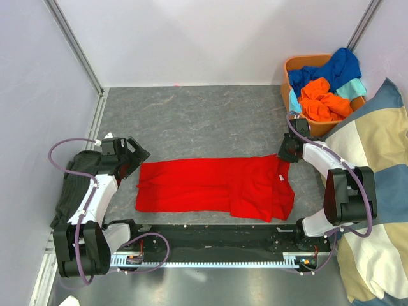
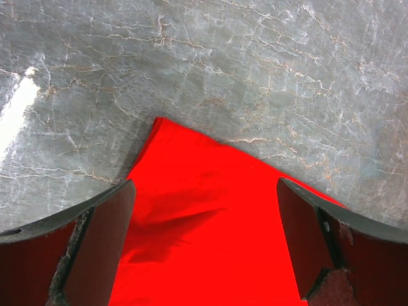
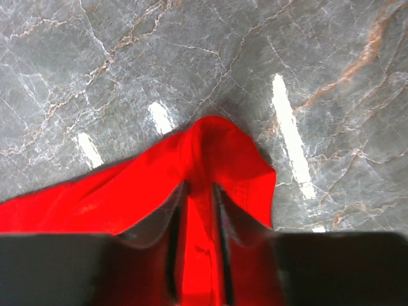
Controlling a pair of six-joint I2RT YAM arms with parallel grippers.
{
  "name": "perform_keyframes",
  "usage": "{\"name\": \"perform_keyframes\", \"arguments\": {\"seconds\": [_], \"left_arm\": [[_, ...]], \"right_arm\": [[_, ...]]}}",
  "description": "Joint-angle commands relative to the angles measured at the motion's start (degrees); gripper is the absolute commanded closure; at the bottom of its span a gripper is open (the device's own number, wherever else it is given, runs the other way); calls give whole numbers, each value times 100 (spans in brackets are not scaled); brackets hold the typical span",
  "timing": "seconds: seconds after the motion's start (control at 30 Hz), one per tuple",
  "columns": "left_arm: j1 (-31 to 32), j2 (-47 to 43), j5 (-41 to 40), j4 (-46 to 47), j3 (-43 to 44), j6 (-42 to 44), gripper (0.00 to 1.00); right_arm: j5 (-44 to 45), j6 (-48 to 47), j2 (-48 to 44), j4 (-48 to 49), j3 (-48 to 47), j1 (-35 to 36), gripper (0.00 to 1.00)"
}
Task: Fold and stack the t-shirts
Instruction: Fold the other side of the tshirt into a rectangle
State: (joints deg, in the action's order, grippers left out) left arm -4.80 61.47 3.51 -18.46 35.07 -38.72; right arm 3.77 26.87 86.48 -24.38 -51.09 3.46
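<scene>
A red t-shirt (image 1: 210,185) lies flat on the grey marble table, folded into a long band, sleeve end at the right. My left gripper (image 1: 137,160) hovers open over its far left corner; in the left wrist view the red t-shirt (image 2: 210,217) fills the wide gap of the gripper (image 2: 205,185). My right gripper (image 1: 285,155) is at the far right corner, and the right wrist view shows the gripper (image 3: 200,186) shut on a bunched ridge of the red t-shirt (image 3: 127,191). Orange (image 1: 322,102), royal blue (image 1: 338,67) and teal (image 1: 354,88) t-shirts sit heaped in a basket.
The orange basket (image 1: 288,70) stands at the back right corner. A big blue-and-beige checked cushion (image 1: 376,146) leans along the right side, close to the right arm. White walls and frame posts close in the table; the arm rail (image 1: 210,255) runs along the near edge.
</scene>
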Motion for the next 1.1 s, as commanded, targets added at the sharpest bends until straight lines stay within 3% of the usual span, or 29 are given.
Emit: {"name": "perform_keyframes", "arguments": {"seconds": [0.0, 0.13, 0.6, 0.67, 0.8, 1.07], "left_arm": [[-30, -21, -87, 158, 9, 110, 0], [-30, 14, -140, 149, 0, 110, 0], [-30, 682, -210, 290, 44, 93, 1], [-30, 699, -324, 342, 35, 49, 3], [-30, 831, -509, 378, 61, -13, 21], [-30, 1174, -658, 527, 184, -127, 25]], "right_arm": [[1, 55, 71, 214, -270, -39, 81], [-8, 55, 89, 250, -279, -39, 100], [-192, 46, 53, 302, -235, -56, 100], [-219, 46, 53, 311, -235, -74, 100], [-263, 55, 53, 320, -243, -65, 100], [-315, 46, 80, 320, -252, -65, 100]]}}
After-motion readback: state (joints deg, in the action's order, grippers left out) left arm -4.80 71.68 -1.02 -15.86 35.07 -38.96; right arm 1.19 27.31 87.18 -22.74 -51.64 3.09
